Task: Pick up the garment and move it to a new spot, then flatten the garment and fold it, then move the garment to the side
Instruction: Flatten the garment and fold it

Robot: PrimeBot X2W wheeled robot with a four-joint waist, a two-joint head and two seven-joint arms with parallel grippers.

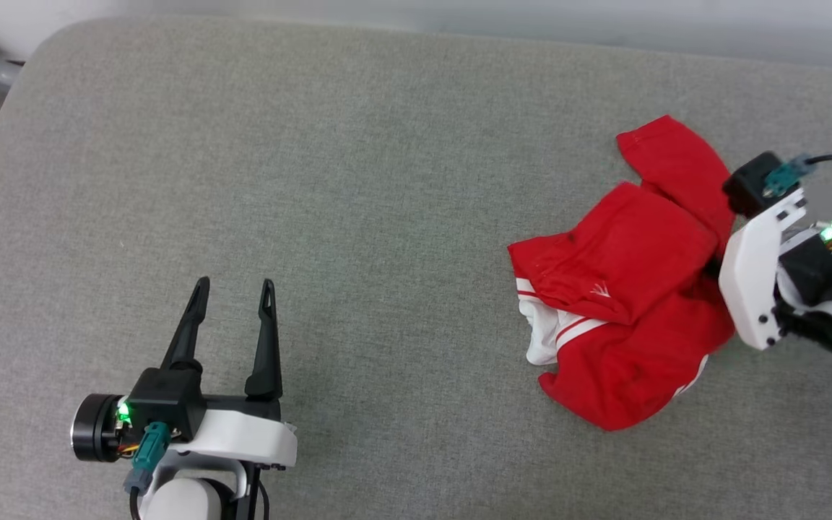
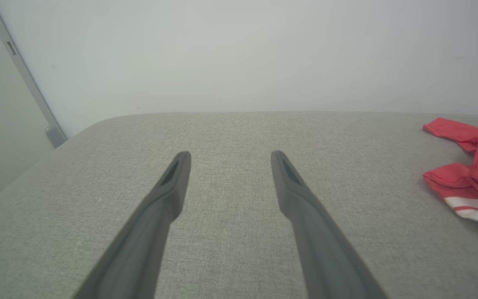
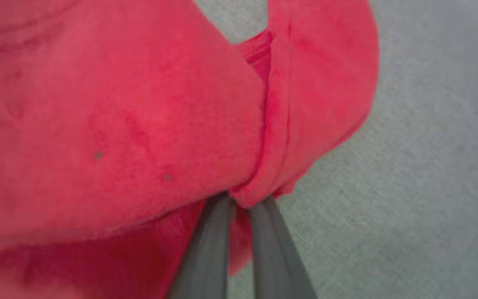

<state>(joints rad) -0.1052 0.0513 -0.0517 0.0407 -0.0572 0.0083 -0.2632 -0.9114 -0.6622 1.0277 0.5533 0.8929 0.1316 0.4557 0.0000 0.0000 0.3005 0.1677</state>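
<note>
Your grey padded surface [image 1: 358, 180] stretches across the head view. The garment [image 1: 625, 289] lies on its right side in a crumpled red heap. Your left gripper [image 1: 235, 283] sits well apart from the garment at the lower left, its two dark fingers spread wide and holding nothing. Your right gripper [image 3: 243, 201], at the heap's right edge, pinches a bunched red fold between fingers drawn nearly together. A white sleeve [image 1: 542, 336] with red stripes pokes out at the heap's left edge.
</note>
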